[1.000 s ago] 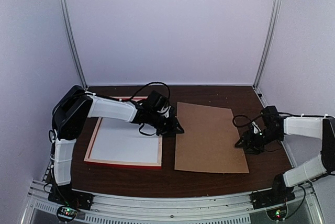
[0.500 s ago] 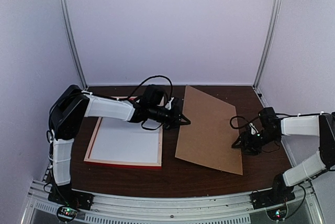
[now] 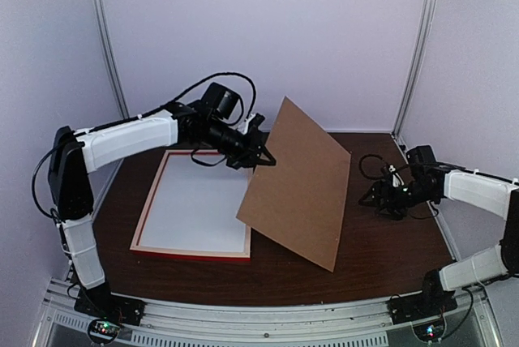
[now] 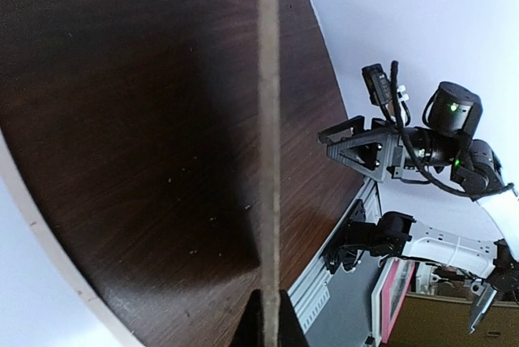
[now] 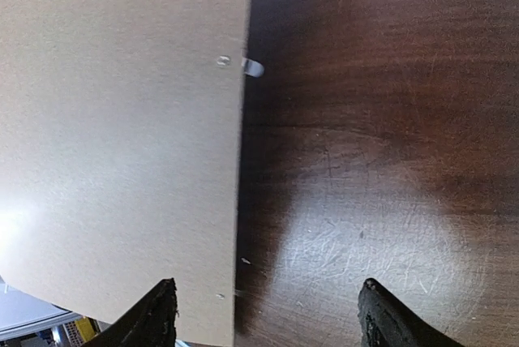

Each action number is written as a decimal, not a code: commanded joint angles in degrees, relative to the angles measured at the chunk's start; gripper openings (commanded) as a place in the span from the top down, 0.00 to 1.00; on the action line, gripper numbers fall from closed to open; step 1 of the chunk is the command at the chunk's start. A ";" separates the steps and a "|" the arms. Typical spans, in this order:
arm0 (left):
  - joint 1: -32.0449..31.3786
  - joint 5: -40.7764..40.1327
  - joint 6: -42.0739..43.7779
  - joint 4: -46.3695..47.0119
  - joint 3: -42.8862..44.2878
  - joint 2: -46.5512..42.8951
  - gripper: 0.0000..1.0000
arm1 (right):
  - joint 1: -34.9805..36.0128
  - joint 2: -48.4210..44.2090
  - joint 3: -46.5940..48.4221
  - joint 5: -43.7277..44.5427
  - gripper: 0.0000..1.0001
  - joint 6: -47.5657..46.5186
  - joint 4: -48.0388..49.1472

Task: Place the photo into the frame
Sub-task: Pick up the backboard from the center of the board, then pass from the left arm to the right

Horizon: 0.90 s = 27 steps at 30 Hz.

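Note:
The frame lies flat on the left of the table, pale wood side up, red on its outer edge. A white sheet fills its opening; no printed picture shows, so I cannot tell whether it is the photo. My left gripper is shut on the left edge of the plain brown backing board and holds it steeply tilted, with its low right corner near the table. In the left wrist view the board is edge-on between my shut gripper. My right gripper is open and empty, low beside the board's right edge.
The dark wood table ends at a metal rail in front. Pale walls and two metal posts stand behind. My right arm shows past the board in the left wrist view. A small clip sticks out of the board's edge.
My left gripper has risen and swung the board's left edge up from flat on the table to a steep tilt. My right gripper has stayed low by the board's right edge.

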 commanded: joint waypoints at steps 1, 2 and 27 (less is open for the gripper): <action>2.65 -5.45 15.83 -22.72 12.26 -7.91 1.00 | 0.53 -2.65 3.17 0.52 0.24 -0.29 -3.54; 3.08 -7.29 18.99 -27.82 14.91 -8.63 1.00 | 0.50 -2.58 3.50 0.57 0.23 -0.13 -3.60; 3.33 -63.96 26.99 -74.95 39.26 -16.50 1.00 | 16.71 9.52 11.89 7.47 0.24 7.26 3.60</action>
